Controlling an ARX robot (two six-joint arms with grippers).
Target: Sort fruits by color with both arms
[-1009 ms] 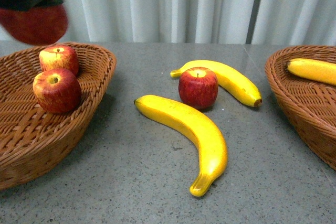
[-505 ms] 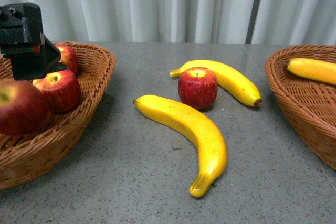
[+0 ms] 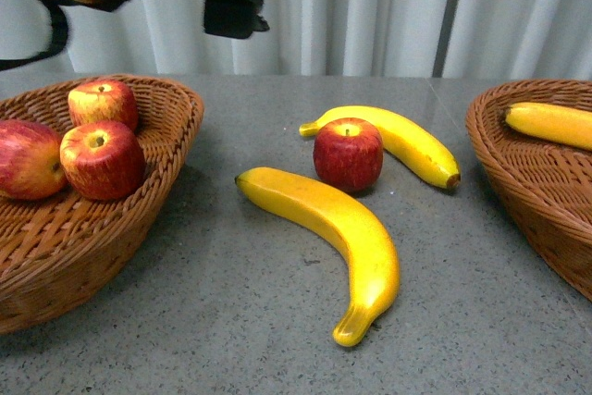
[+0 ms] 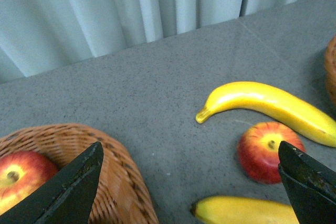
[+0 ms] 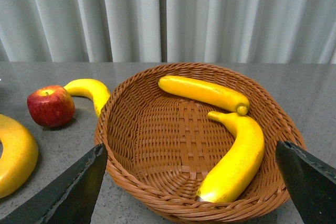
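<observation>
Grey tabletop (image 3: 231, 321), loose apple (image 3: 348, 154) lying well below the left hand (image 3: 229, 18), jaws spread

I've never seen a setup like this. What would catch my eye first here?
Probably the big yellow banana lying in the middle of the grey table, with a red apple just behind it and a second banana curving behind that. Then the two wicker baskets: the left basket holds three red apples, the right basket two bananas.
</observation>
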